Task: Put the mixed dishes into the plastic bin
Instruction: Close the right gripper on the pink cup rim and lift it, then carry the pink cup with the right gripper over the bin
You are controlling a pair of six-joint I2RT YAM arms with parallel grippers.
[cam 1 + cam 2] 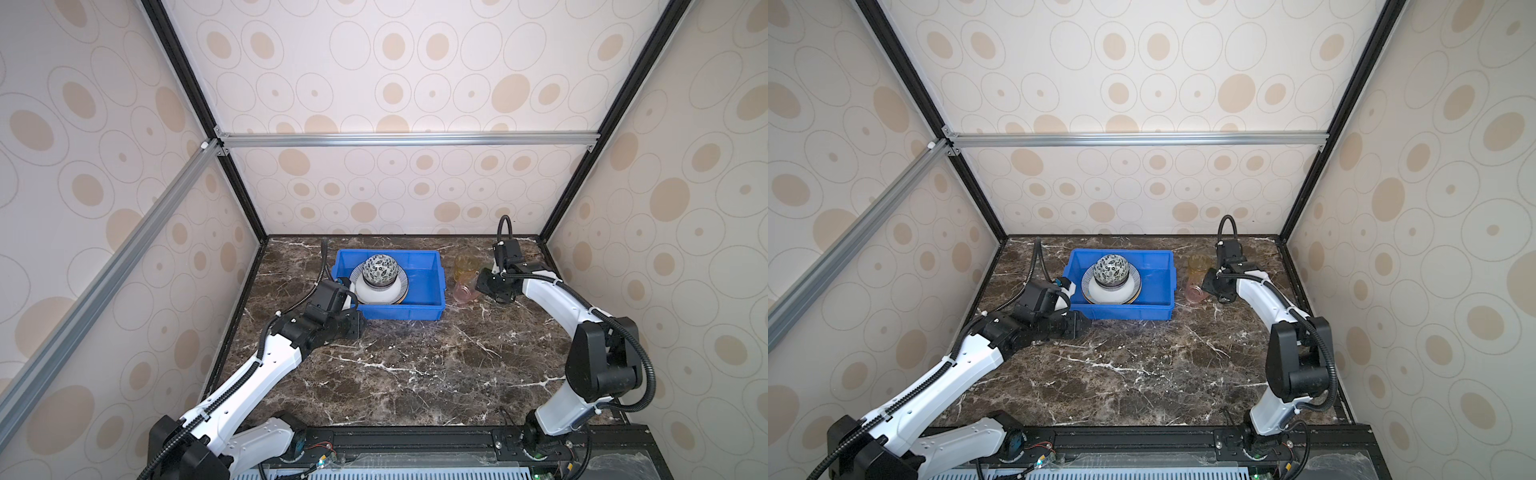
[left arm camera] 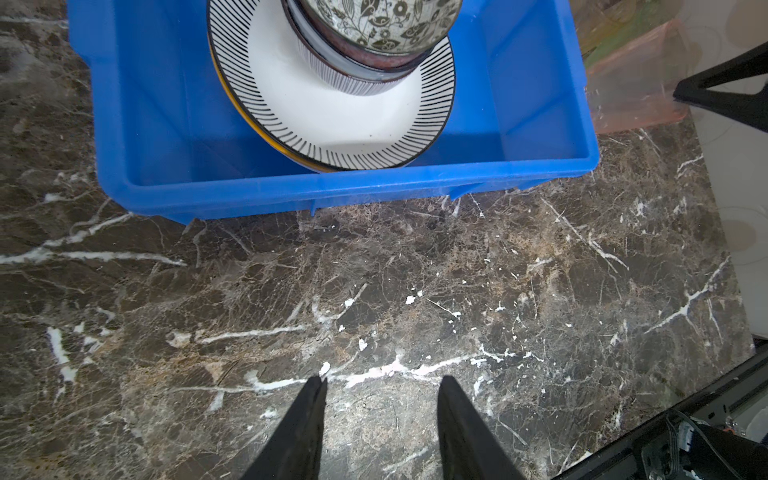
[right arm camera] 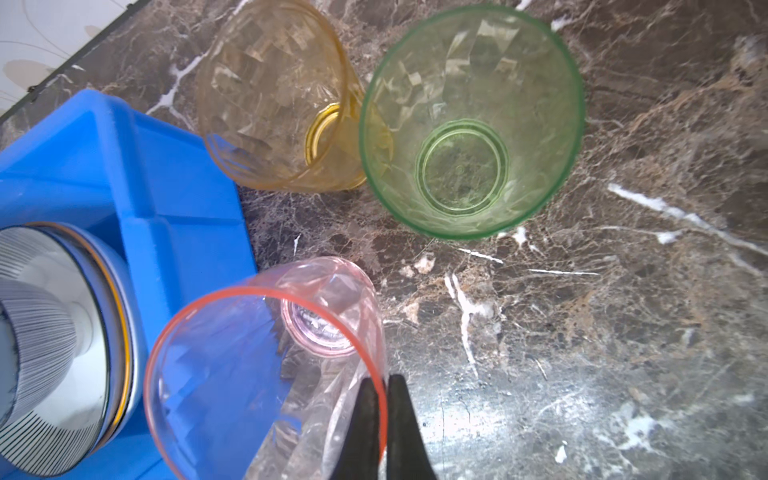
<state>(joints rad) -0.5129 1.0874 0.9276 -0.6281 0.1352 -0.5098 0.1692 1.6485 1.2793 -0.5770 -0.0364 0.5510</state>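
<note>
At the back of the dark marble tabletop (image 1: 415, 374) stands the blue plastic bin (image 1: 399, 308), its long side facing the arms; inside it, toward its left half, lies a striped-rim plate (image 2: 432, 116) on top of a yellow-edged plate (image 2: 254, 124), of which only a thin sliver shows; on the striped-rim plate rests a striped bowl (image 2: 320, 72), and on that a floral bowl (image 1: 379, 269), so that the stack rises above the bin's rim. Just beside the bin's right wall, out on the marble, the three tumblers cluster; the yellow tumbler (image 3: 274, 95) is farthest back, the green tumbler (image 3: 469, 124) stands upright touching it, and the pink tumbler (image 3: 266, 365) is nearest the arms, close against the bin. The right gripper (image 3: 382, 380) is clamped on the pink tumbler's rim, one finger inside the mouth and one outside, with the thin wall pinched between them; whether the tumbler's base is on the marble I cannot tell. The left gripper (image 2: 382, 380) hangs well above bare marble near the bin's front left corner; its fingers (image 2: 307, 415) stand apart with nothing between them, pointing toward the bin's front wall.
</note>
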